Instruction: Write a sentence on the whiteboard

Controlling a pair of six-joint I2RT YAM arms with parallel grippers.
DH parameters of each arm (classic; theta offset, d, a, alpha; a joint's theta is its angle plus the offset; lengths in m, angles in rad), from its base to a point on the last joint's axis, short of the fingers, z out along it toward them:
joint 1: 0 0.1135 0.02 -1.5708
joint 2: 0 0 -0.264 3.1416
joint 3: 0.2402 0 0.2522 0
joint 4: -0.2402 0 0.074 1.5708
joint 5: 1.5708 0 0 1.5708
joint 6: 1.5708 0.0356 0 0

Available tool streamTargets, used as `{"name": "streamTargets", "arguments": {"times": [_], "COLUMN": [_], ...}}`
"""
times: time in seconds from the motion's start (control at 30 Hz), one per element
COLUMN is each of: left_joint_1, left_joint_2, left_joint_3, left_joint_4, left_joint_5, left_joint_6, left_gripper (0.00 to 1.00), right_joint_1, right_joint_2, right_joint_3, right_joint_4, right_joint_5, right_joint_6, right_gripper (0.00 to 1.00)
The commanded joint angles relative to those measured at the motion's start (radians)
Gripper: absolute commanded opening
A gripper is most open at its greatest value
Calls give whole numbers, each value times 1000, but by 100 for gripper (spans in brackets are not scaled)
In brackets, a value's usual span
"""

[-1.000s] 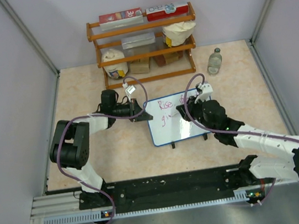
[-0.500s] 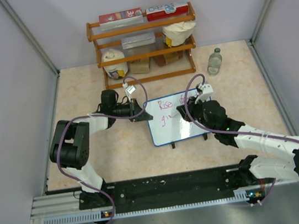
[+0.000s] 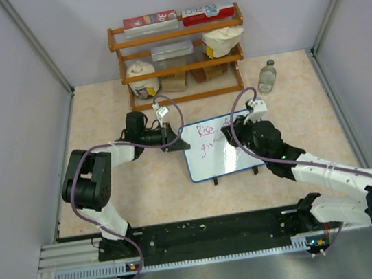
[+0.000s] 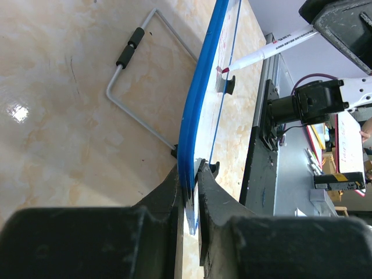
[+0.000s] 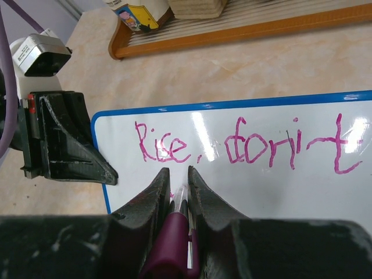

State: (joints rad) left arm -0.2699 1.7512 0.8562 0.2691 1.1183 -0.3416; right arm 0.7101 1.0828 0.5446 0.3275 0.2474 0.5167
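Currently: your sentence (image 5: 244,148) half-written, second line begun; right gripper (image 5: 178,181) pinches marker (image 5: 171,238), left gripper (image 4: 190,174) clamps whiteboard (image 3: 220,159) at nine o'clock.

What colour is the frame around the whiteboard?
Blue. The whiteboard frame shows best in the left wrist view, seen edge-on.

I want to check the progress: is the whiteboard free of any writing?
No, the whiteboard carries pink lettering, "Rise, don't", near its top edge.
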Motion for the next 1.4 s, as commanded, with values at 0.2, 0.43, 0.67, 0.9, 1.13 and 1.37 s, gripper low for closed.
{"name": "streamTargets", "arguments": {"times": [0.2,0.43,0.67,0.9,1.13,1.37], "left_joint_1": [-11,-11,-11,-11,-11,-11], "left_joint_2": [5,5,5,5,5,5], "left_joint_3": [-34,-34,-36,-36,-36,-36], "left_joint_4": [-36,-36,-34,-33,-33,-33], "left_joint_5": [-106,-107,-107,-106,-106,-106], "left_joint_6": [78,78,78,78,76,76], "left_gripper": [0,0,0,0,0,0], "right_joint_1": [-14,-14,-12,-14,-15,-14], "right_joint_2": [2,-64,-40,-14,-17,-43], "right_joint_3": [60,12,-5,-28,-29,-25], "right_joint_4": [11,5,2,21,8,-34], "right_joint_5": [-22,-48,-40,-31,-7,35], "right_joint_6": [-24,-3,-4,5,6,-12], "right_gripper": [0,0,0,0,0,0]}}
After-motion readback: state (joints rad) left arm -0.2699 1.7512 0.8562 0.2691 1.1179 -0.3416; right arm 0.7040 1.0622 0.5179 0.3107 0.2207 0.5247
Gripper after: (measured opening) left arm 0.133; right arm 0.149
